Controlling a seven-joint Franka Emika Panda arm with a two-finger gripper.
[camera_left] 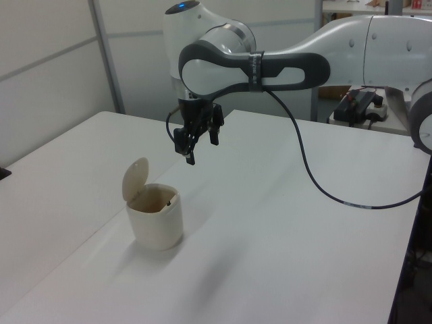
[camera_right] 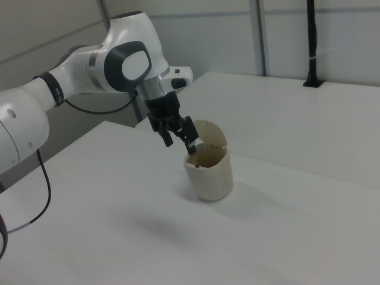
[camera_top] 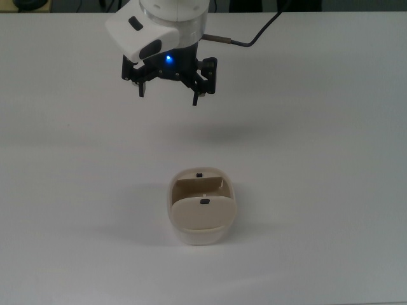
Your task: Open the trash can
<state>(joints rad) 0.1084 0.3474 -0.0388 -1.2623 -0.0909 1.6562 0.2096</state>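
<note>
The white table [camera_left: 283,223] is bare on all sides of the trash can [camera_left: 155,217]; in the left view its left edge runs diagonally along the wall panels and its right edge drops off near the picture's right margin. In the left view, the trash can stands toward the left half of the table, well inside every edge, with unobstructed surface around its base. Its beige lid [camera_left: 135,179] is swung up and stands nearly upright on the left view's left side of the rim, leaving the mouth exposed. In the top view the trash can [camera_top: 202,210] sits just below centre, with a small black button [camera_top: 199,175] at the far rim edge. The gripper [camera_left: 194,145] hangs in the air above the table, up and to the left view's right of the can, apart from it and touching nothing. In the top view the gripper [camera_top: 168,96] lies well above the can toward the picture's upper edge, a blue light [camera_top: 168,60] showing on its body; its two fingers are spread, released, with nothing between them. A black cable [camera_left: 317,182] loops from the wrist across to the left view's right. In the right view the gripper [camera_right: 178,142] overlaps the can's [camera_right: 209,172] left rim by line of sight only.
</note>
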